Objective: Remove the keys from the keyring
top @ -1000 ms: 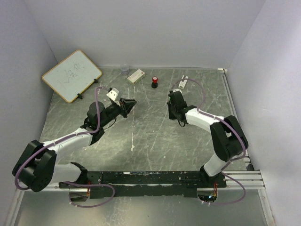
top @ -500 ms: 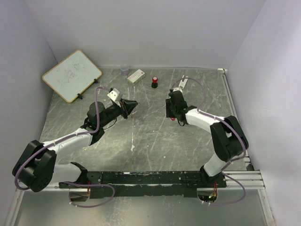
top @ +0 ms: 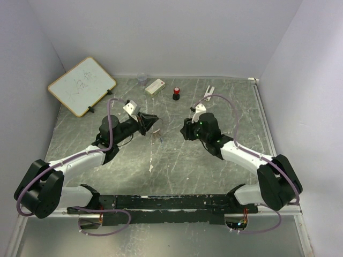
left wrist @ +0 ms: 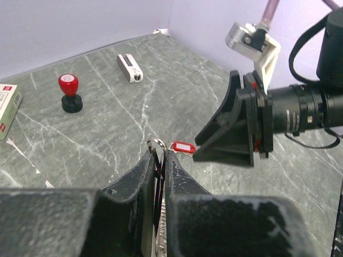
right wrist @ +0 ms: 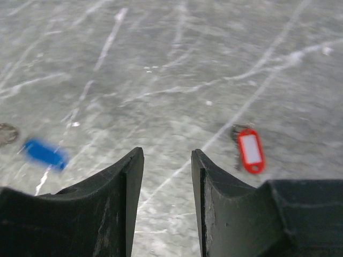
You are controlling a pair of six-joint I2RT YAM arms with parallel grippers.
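My left gripper is shut on the keyring; the thin silvery loop sticks out past the fingertips, held well above the table. In the top view the left gripper points right and the ring shows faintly at its tip. A red-tagged key lies loose on the table just beyond the ring; it also shows in the right wrist view. A blurred blue-tagged key shows at the left there. My right gripper is open and empty, facing the left gripper from the right.
A whiteboard leans at the back left. A white box, a small clear cup, a black stamp with a red top and a white clip lie along the back of the grey marbled table.
My right arm has swung up and to the left, so its gripper now faces the left gripper closely. The left gripper has barely moved and stays shut on the ring.
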